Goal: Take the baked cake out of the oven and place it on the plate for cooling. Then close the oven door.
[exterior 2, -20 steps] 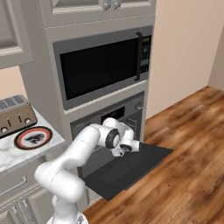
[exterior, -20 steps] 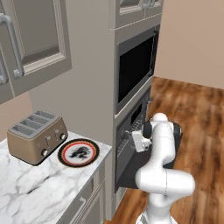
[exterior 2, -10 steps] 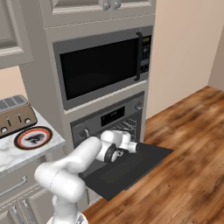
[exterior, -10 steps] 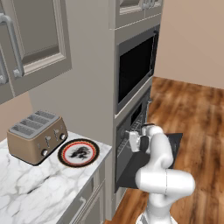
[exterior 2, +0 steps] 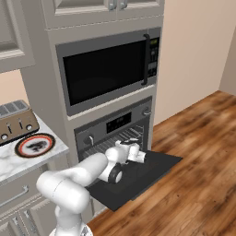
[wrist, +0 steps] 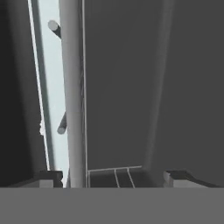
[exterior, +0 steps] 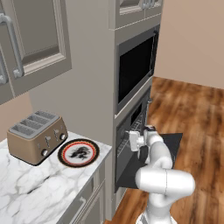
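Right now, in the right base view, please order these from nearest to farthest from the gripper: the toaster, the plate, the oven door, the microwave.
Measured from the gripper at the oven mouth:
1. The oven door, lying open just below it.
2. The microwave, above it.
3. The plate, on the counter to the left.
4. The toaster, behind the plate, farthest left.

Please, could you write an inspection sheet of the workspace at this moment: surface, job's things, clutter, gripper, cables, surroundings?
Surface: marble counter, left of the oven column.
Job's things: oven with oven door folded down flat; plate on the counter, nothing on it; cake not made out.
Clutter: toaster beside the plate.
Gripper: gripper at the oven mouth, jaws apart, holding nothing; wire rack ahead of it.
Cables: nothing seen.
Surroundings: microwave above the oven, upper cabinets, wooden floor.
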Controlling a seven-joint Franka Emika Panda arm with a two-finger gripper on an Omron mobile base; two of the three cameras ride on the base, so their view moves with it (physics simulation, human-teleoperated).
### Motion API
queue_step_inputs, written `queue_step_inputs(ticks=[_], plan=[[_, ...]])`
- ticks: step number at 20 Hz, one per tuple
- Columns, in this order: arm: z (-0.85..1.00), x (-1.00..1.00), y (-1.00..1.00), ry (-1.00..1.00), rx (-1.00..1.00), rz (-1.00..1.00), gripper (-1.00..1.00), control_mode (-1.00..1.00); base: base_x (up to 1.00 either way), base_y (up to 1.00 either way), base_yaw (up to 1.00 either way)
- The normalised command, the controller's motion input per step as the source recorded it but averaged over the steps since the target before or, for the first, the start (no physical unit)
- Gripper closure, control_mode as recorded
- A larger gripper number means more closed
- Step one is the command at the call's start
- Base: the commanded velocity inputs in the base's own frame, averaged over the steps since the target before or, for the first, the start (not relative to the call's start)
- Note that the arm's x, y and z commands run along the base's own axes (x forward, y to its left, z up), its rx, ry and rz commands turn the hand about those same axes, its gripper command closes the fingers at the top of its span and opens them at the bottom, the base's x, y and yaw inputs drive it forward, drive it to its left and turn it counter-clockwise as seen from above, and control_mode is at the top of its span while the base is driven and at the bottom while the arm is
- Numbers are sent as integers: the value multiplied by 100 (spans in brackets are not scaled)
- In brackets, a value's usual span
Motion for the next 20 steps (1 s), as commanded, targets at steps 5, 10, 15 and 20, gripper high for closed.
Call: queue_step_inputs(ticks=[5, 10, 15, 20], plan=[[-26, 6, 0, 0, -29, -29, 100, -100, 0, 0, 0], [-22, 0, -12, 0, -49, -23, 100, -100, 0, 0, 0], [-26, 0, -77, 0, -54, -11, 100, -100, 0, 0, 0], [-41, -14, -100, 0, -55, -2, 100, -100, 0, 0, 0]])
